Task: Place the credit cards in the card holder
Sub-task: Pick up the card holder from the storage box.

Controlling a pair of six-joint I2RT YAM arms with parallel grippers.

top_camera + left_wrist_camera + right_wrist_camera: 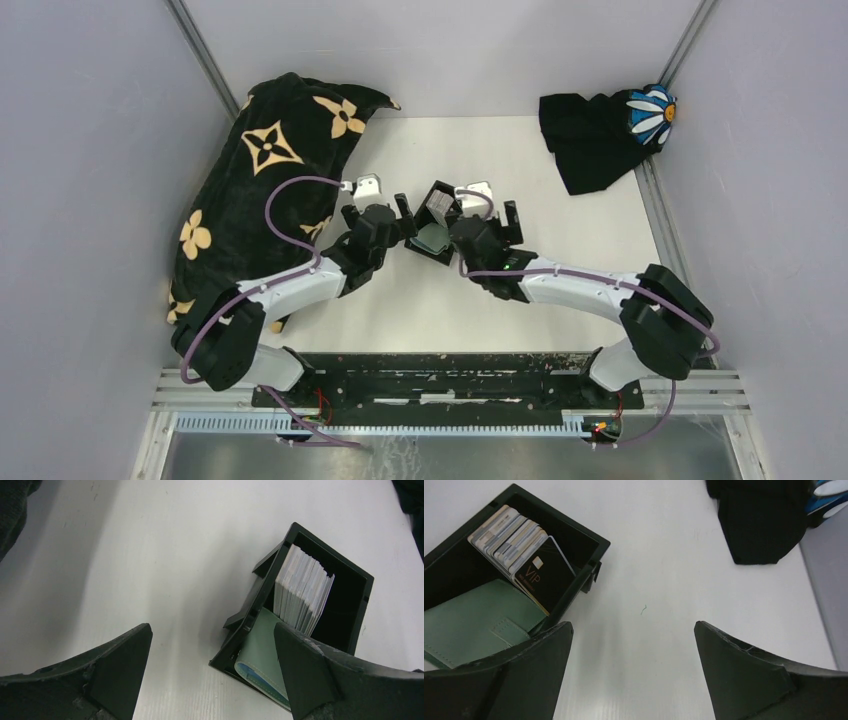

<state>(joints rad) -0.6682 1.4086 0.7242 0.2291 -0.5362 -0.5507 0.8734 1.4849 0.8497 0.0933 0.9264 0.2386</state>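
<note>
The black box stands mid-table between my two grippers. A stack of whitish-grey credit cards (pixel 437 208) stands on edge inside it. In the left wrist view the card stack (pixel 302 592) fills one part of the box (pixel 255 597). In the right wrist view the stack (pixel 509 537) has a black VIP card (pixel 546 580) at its front, inside the box (pixel 574 525). My left gripper (pixel 378 212) (pixel 212 670) is open and empty just left of the box. My right gripper (pixel 487 212) (pixel 634 665) is open and empty just right of it.
A green card holder with a blue edge lies in the box beside the cards. A big black blanket with tan flowers (pixel 260 190) covers the left side. A black cloth with a white daisy (pixel 600 135) lies at the back right. Grey walls close in both sides.
</note>
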